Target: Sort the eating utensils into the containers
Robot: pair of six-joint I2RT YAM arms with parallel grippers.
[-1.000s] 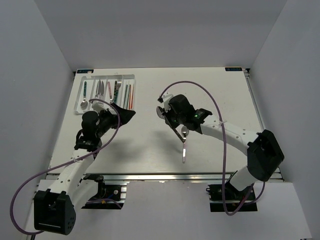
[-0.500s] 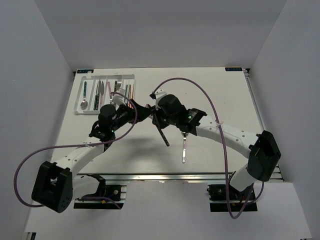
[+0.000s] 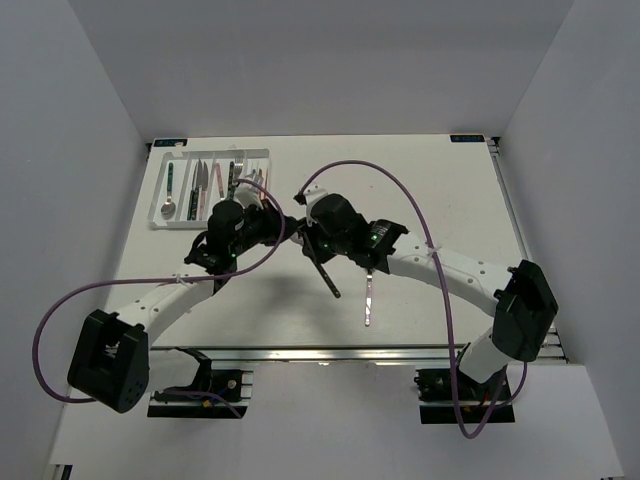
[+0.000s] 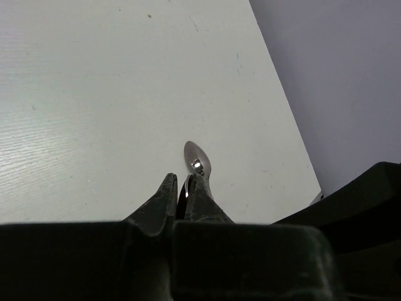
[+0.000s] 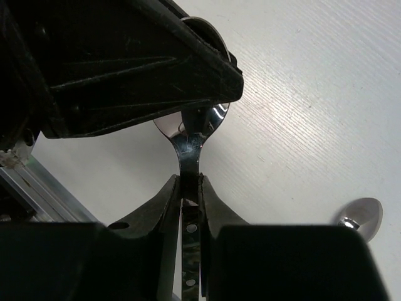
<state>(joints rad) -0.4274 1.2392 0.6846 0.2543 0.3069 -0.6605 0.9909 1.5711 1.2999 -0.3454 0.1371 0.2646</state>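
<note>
Between the right gripper's clenched fingers, the dark-handled spoon is pinched at its neck, with the bowl just ahead. The left gripper sits against that bowl, fingers nearly together; I cannot tell whether they grip it. This looks like a handover. Next, the left will let go and the right hold firm, before the left gripper draws back empty.

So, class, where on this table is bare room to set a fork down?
Bare: the table's right half beyond the right arm, and the near strip between the left arm and the loose spoon. Crowded: the far-left tray, and the middle, where both arms grip a second spoon.
</note>
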